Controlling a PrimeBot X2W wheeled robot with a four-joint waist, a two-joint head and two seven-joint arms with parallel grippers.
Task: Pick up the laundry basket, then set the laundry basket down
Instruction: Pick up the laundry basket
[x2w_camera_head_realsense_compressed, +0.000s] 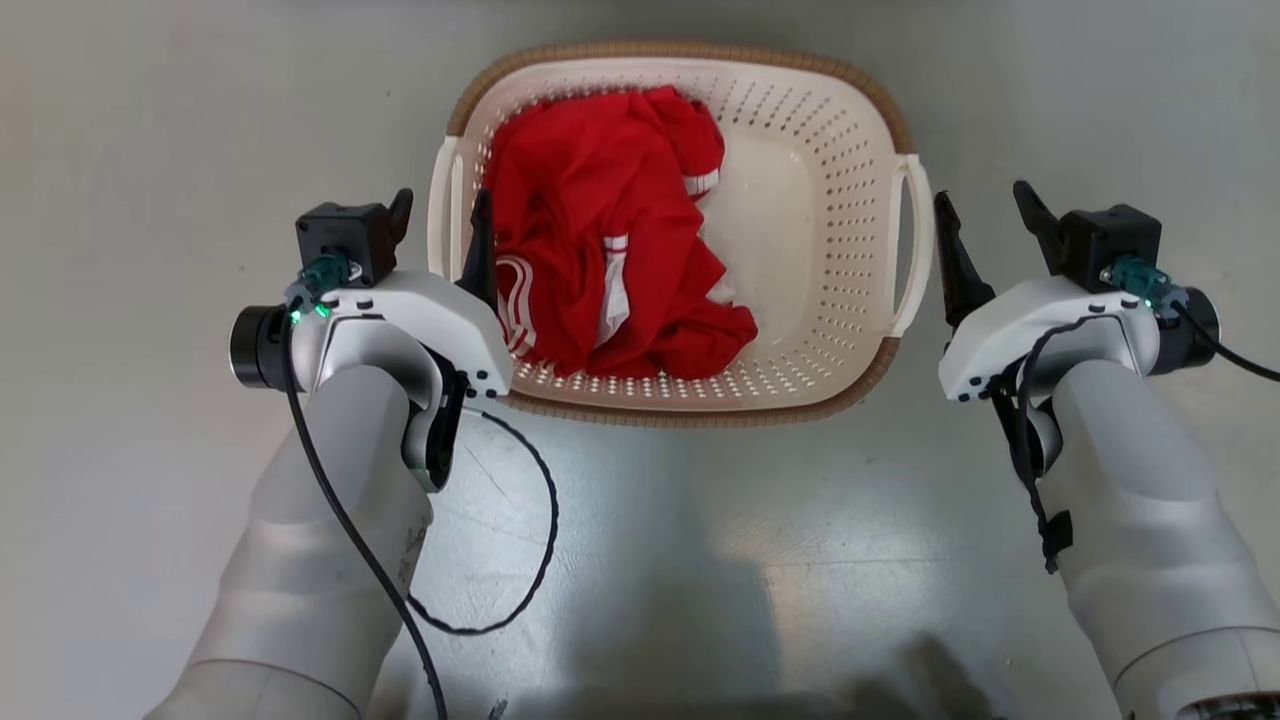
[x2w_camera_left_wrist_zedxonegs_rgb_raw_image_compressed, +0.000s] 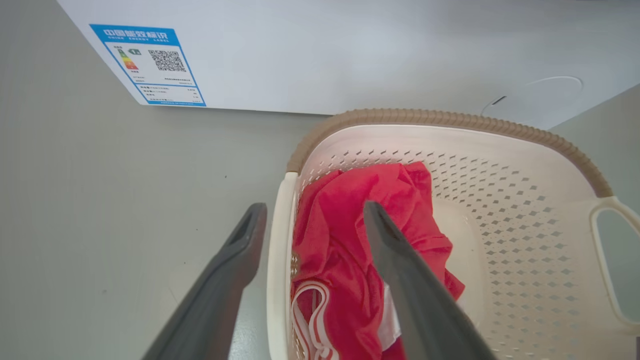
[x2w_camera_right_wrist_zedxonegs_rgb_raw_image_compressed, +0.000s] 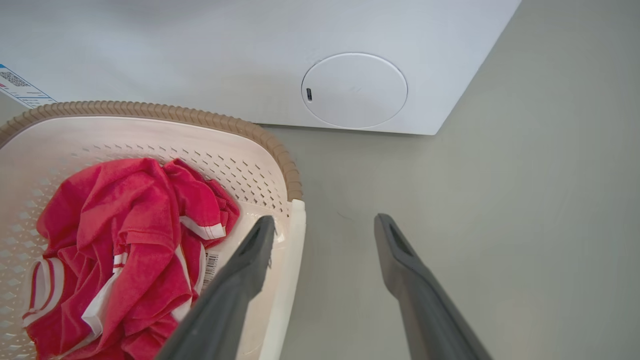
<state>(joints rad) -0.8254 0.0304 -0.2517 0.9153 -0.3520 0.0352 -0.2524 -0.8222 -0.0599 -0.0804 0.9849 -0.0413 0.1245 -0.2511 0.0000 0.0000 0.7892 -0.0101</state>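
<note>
Dark fingers of the left gripper (x2w_camera_head_realsense_compressed: 440, 222) gape astride the left handle of the laundry basket (x2w_camera_head_realsense_compressed: 850, 150), upper centre on the grey floor (x2w_camera_head_realsense_compressed: 150, 150). The right gripper (x2w_camera_head_realsense_compressed: 988, 210) gapes at the other handle. A red striped garment (x2w_camera_head_realsense_compressed: 600, 250) lies inside. The wrist views add a white appliance (x2w_camera_left_wrist_zedxonegs_rgb_raw_image_compressed: 350, 50) behind.

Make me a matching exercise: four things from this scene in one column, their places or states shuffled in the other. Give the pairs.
1. left pincer
2. right pincer
3. red garment
4. energy label

A. stuck on the white appliance
B. open, beside the laundry basket's right handle
C. open, astride the basket's left handle
D. lying in the basket

Pairs: 1-C, 2-B, 3-D, 4-A
</note>
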